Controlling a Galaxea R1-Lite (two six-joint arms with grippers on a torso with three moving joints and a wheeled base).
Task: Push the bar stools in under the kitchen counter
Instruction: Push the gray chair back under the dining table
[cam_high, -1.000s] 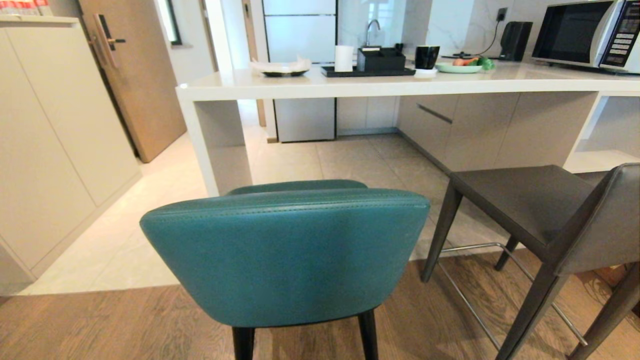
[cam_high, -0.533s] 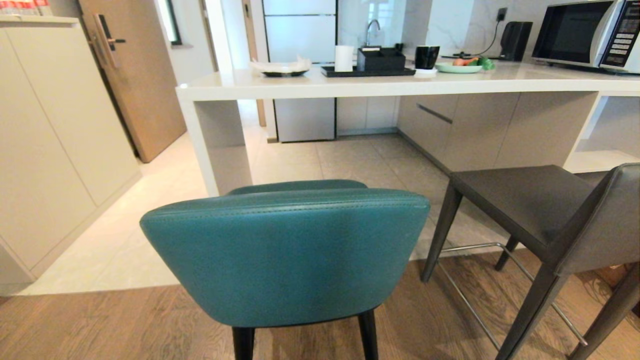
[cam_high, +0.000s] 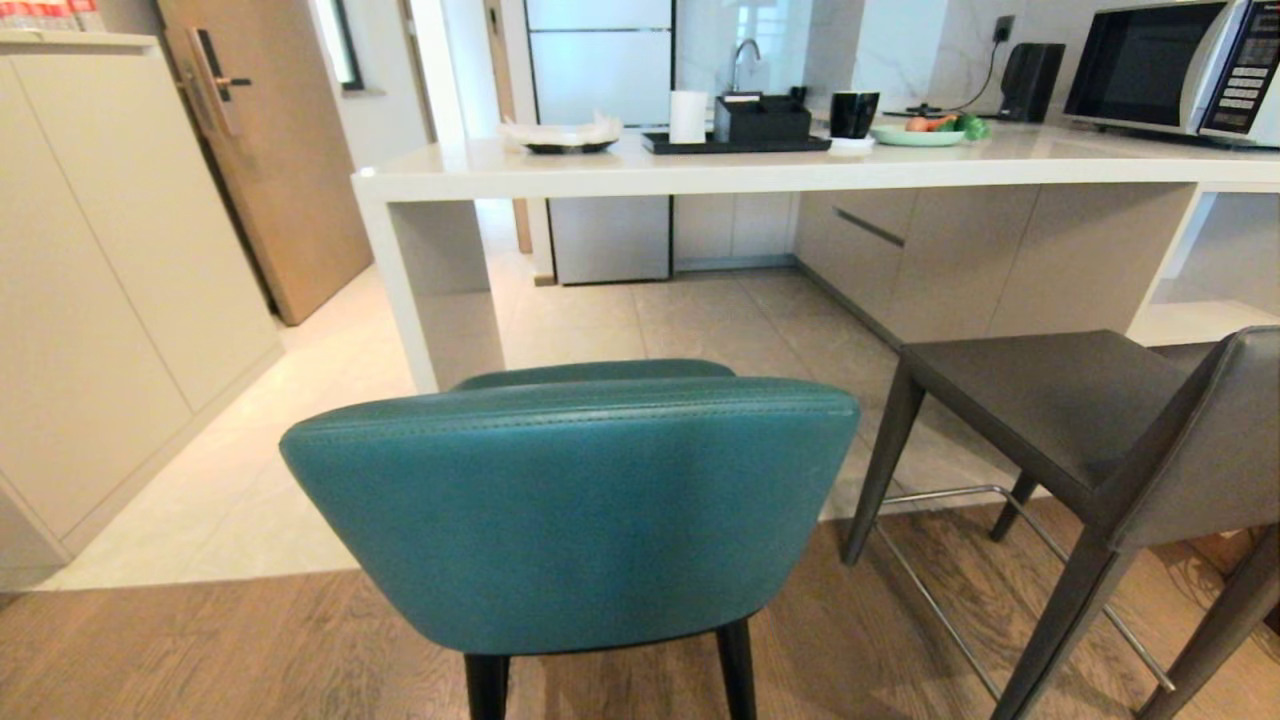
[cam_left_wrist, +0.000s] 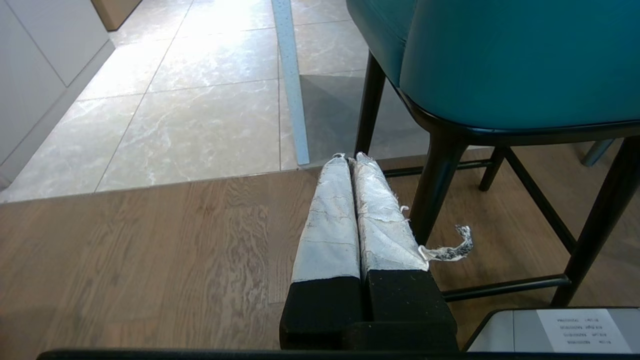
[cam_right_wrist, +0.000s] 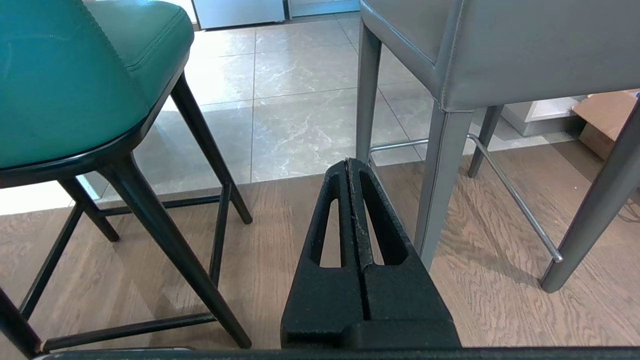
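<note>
A teal bar stool (cam_high: 570, 500) with a curved back stands right in front of me, back towards me, short of the white kitchen counter (cam_high: 700, 170). To its right stands a dark grey boxy bar stool (cam_high: 1100, 420), turned at an angle, also out from the counter. Neither arm shows in the head view. My left gripper (cam_left_wrist: 348, 159) hangs low beside the teal stool (cam_left_wrist: 500, 60) and its black legs, shut and empty. My right gripper (cam_right_wrist: 348, 162) hangs low between the teal stool (cam_right_wrist: 75, 75) and the grey stool (cam_right_wrist: 500, 45), shut, holding nothing.
On the counter sit a black tray (cam_high: 735, 143) with a box, a white cup, a black mug (cam_high: 853, 113), a green plate of vegetables (cam_high: 917, 135) and a microwave (cam_high: 1170, 65). A cabinet (cam_high: 100, 300) and wooden door (cam_high: 270, 150) stand left. A cardboard box (cam_right_wrist: 605, 120) lies beyond the grey stool.
</note>
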